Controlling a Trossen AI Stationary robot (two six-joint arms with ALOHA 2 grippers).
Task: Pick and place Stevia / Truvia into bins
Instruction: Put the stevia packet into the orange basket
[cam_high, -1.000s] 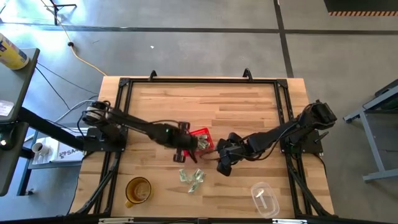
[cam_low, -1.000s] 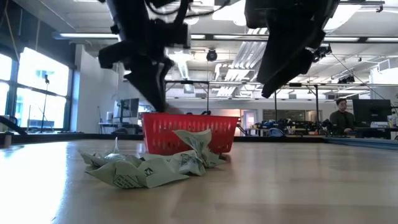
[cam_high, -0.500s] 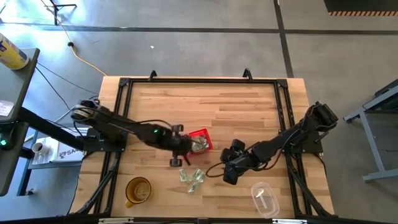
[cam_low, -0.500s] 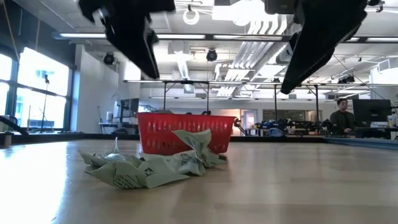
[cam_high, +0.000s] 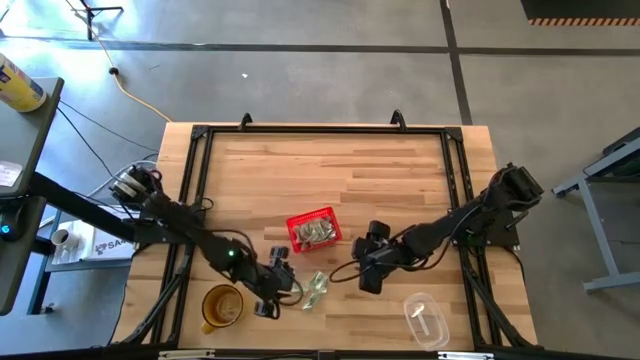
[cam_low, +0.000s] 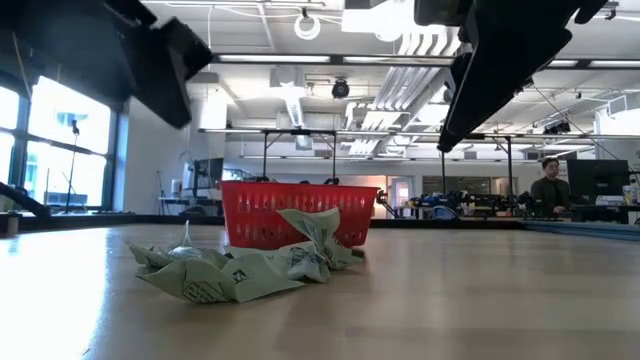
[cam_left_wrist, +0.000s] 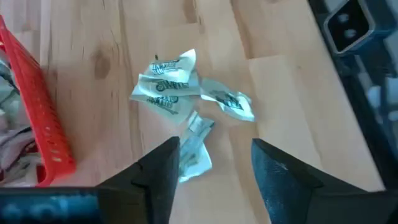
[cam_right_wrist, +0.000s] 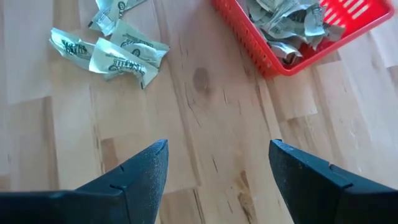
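wood table (cam_high: 380, 165): basket (cam_high: 313, 231), packets (cam_high: 316, 289), cups (cam_high: 222, 306)

Bright red slotted basket (cam_high: 313, 230), pale green-and-white packets (cam_high: 315, 290), amber cup (cam_high: 222, 306), light wood table (cam_high: 350, 170).

Left pincer (cam_left_wrist: 211, 168) reaches low over the bench, fingers apart; right pincer (cam_right_wrist: 217, 168) hovers opposite, fingers spread wide.

Grey floor (cam_high: 300, 80); bright windows (cam_low: 60, 140), ceiling lights (cam_low: 300, 60)
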